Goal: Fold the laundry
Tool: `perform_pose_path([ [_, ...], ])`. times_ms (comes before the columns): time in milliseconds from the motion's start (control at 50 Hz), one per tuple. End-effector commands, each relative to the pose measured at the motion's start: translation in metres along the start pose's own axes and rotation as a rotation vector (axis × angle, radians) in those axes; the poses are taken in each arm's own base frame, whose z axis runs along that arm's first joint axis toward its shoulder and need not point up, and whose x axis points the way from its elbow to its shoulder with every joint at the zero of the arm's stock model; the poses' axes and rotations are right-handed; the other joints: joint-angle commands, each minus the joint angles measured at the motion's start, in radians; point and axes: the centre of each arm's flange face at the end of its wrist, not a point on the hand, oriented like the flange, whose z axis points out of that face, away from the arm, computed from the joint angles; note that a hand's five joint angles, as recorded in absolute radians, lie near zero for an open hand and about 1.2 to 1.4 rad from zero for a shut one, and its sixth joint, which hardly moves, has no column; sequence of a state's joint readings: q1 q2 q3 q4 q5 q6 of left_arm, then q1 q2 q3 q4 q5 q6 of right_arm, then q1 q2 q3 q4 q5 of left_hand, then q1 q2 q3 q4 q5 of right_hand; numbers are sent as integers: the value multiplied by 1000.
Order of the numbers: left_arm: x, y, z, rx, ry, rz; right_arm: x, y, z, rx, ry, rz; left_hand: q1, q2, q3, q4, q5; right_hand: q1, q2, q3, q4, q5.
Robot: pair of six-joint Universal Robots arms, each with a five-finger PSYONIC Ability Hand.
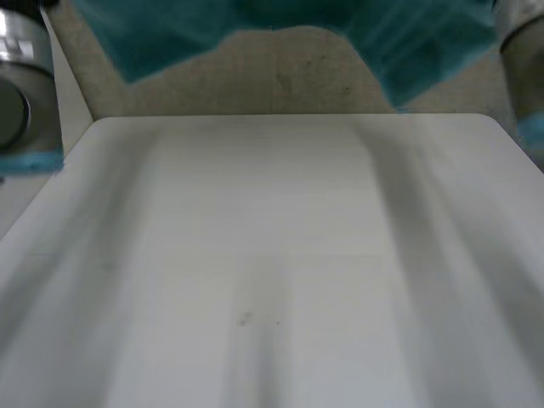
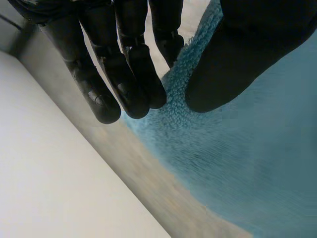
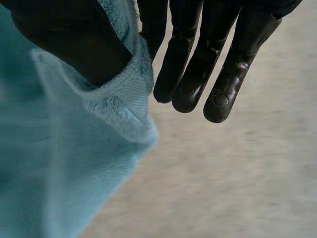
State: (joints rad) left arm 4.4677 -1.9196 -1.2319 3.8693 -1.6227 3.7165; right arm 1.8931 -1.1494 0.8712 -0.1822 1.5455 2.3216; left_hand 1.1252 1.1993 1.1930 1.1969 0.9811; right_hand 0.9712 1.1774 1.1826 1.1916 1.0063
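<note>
A teal fleece cloth (image 1: 170, 34) hangs spread in the air above and beyond the far edge of the white table (image 1: 272, 255). In the left wrist view my left hand (image 2: 124, 64) pinches one upper edge of the cloth (image 2: 247, 163) between its thumb and its straight fingers. My right hand (image 3: 198, 64) holds the cloth (image 3: 49, 173) the same way in the right wrist view, its thumb pressed on a folded-over hem at a corner. The cloth's lower edge rises in an arch between the two grips.
My left arm (image 1: 21, 93) and right arm (image 1: 523, 51) stand raised at the two sides of the head view. A speckled beige wall (image 1: 280, 76) lies past the table's far edge. The table's edge (image 2: 39, 163) runs below my left hand.
</note>
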Motion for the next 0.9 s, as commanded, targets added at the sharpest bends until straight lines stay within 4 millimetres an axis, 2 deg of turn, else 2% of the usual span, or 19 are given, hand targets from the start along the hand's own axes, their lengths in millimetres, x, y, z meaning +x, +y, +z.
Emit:
perform_pose_path([
  [20,30,57,-82,-303,184,0,-67,53,-58,-179,-285,26,271,197,203,199,241,425,219,214,205,215],
  [40,32,62,-91,-329,201,2,-67,53,-58,-180,-285,26,271,197,203,199,241,425,219,214,205,215],
  [60,35,68,-101,-357,217,4,-85,71,-78,-250,-355,37,271,197,203,199,241,425,219,214,205,215],
  [80,40,77,-119,-410,250,6,-93,77,-85,-275,-383,41,271,197,203,199,241,425,219,214,205,215],
  [120,45,87,-137,-464,282,11,-110,94,-100,-332,-439,44,271,197,203,199,241,425,219,214,205,215],
  [140,51,97,-155,-520,316,17,-127,109,-113,-387,-493,51,271,197,203,199,241,425,219,214,205,215],
  [220,60,109,-189,-619,390,25,-154,137,-144,-496,-594,60,271,197,203,199,241,425,219,214,205,215],
  [280,61,111,-207,-677,430,28,-158,142,-150,-521,-609,60,271,197,203,199,241,425,219,214,205,215],
  [300,61,110,-216,-709,453,31,-160,144,-159,-544,-626,60,271,197,203,199,241,425,219,214,205,215],
  [400,56,100,-234,-794,514,31,-155,143,-171,-571,-639,58,271,197,203,199,241,425,219,214,205,215],
  [460,53,94,-241,-832,552,38,-147,135,-175,-563,-632,61,271,197,203,199,241,425,219,214,205,215],
  [520,52,93,-244,-855,571,40,-143,129,-180,-557,-636,76,-129,-203,-197,-201,-160,425,219,214,205,215],
  [540,51,93,-245,-866,576,40,-142,128,-181,-560,-637,83,-378,-452,-446,-450,-408,425,219,214,205,215],
  [580,50,93,-243,-865,575,44,-143,129,-183,-566,-640,89,-538,-612,-606,-610,-569,425,219,214,205,215],
  [740,46,94,-232,-822,579,96,-145,129,-186,-572,-646,100,-618,-692,-686,-690,-649,425,219,214,205,215],
  [800,41,89,-221,-763,597,115,-146,129,-187,-568,-645,101,-618,-692,-686,-690,-649,425,219,214,205,215],
  [900,20,99,-192,-682,617,102,-146,129,-187,-569,-646,101,-618,-692,-686,-690,-649,425,219,214,205,215],
])
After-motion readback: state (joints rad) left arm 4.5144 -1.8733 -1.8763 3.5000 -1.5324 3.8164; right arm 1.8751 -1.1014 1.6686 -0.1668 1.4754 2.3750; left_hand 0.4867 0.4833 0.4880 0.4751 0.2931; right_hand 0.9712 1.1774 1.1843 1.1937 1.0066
